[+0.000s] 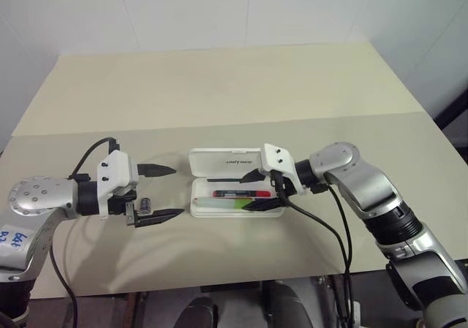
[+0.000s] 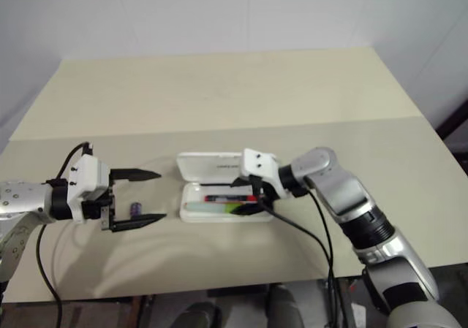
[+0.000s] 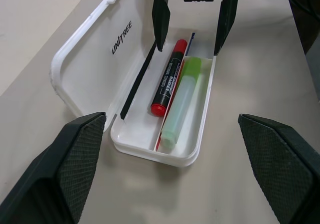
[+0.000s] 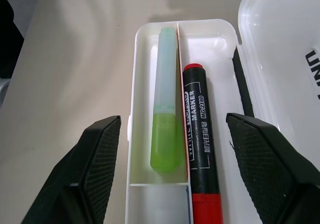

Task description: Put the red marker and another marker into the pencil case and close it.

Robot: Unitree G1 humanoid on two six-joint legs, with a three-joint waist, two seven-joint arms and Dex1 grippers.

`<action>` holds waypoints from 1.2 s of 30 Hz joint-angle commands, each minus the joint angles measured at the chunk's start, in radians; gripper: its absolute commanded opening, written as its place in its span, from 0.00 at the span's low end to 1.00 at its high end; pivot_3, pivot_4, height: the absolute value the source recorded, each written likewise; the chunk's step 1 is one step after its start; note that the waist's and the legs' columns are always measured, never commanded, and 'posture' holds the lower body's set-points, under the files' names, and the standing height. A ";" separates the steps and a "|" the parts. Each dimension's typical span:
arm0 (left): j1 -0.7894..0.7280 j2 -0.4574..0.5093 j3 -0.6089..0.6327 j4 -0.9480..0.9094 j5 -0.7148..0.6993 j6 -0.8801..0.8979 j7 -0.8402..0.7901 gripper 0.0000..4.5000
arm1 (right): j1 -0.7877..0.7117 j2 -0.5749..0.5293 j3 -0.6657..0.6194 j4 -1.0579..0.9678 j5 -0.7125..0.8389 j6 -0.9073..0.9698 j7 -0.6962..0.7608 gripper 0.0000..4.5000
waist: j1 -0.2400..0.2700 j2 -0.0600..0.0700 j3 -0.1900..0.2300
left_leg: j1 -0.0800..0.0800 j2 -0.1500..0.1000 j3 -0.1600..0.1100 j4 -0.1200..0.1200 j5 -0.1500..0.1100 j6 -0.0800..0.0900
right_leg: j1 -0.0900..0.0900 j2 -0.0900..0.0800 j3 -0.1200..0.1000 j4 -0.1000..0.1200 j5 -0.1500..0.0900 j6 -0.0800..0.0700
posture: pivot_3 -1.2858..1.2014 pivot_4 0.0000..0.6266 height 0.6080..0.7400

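My right tool (image 1: 263,191) hangs spread over the open pencil case (image 1: 219,161); my left tool (image 1: 170,193), spread too, flanks a small dark cylinder (image 1: 145,205).

The pencil case (image 3: 95,59) carries "UNITREE" in dark letters inside its open lid. The red marker (image 4: 200,134) reads "MARKER" and "MG-2180" in white on its dark barrel.

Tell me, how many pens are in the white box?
2. The dark marker with red cap and the chunky lime-green highlighter lie side by side in the open white plastic pencil case; nothing hidden there.
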 commanded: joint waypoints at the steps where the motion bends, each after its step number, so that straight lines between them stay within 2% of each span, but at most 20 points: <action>1: -0.018 0.000 0.007 -0.007 -0.001 -0.013 0.007 1.00 | -0.003 0.016 -0.013 -0.038 0.018 0.005 -0.011 0.79 | 0.000 0.000 0.000 | 0.000 0.000 0.000 0.000 0.000 0.000 | 0.000 0.000 0.000 0.000 0.000 0.000 | 0.52 0.24 1.00; 2: -0.017 0.000 0.007 -0.008 -0.001 -0.012 0.007 1.00 | -0.003 0.020 -0.010 -0.035 0.016 0.003 -0.013 0.79 | 0.000 0.000 0.000 | 0.000 0.000 0.000 0.000 0.000 0.000 | 0.000 0.000 0.000 0.000 0.000 0.000 | 0.52 0.24 1.00; 4: -0.017 0.001 0.007 -0.008 -0.002 -0.012 0.009 1.00 | -0.006 0.029 -0.001 -0.017 0.008 -0.010 -0.011 0.66 | 0.000 0.000 0.000 | 0.000 0.000 0.000 0.000 0.000 0.000 | 0.000 0.000 0.000 0.000 0.000 0.000 | 0.52 0.24 1.00; 12: -0.013 0.001 0.010 -0.013 -0.004 -0.009 0.014 1.00 | -0.007 0.059 0.018 -0.014 -0.004 -0.015 -0.019 0.01 | 0.000 0.000 0.000 | 0.000 0.000 0.000 0.000 0.000 0.000 | 0.000 0.000 0.000 0.000 0.000 0.000 | 0.52 0.24 1.00; 36: -0.015 -0.006 0.006 -0.022 -0.009 -0.005 0.033 1.00 | -0.035 0.131 0.057 0.119 -0.086 -0.118 -0.049 0.00 | -0.002 0.000 0.000 | 0.001 0.000 0.000 0.000 0.000 0.000 | 0.000 0.000 0.000 0.001 0.000 0.000 | 0.52 0.24 1.00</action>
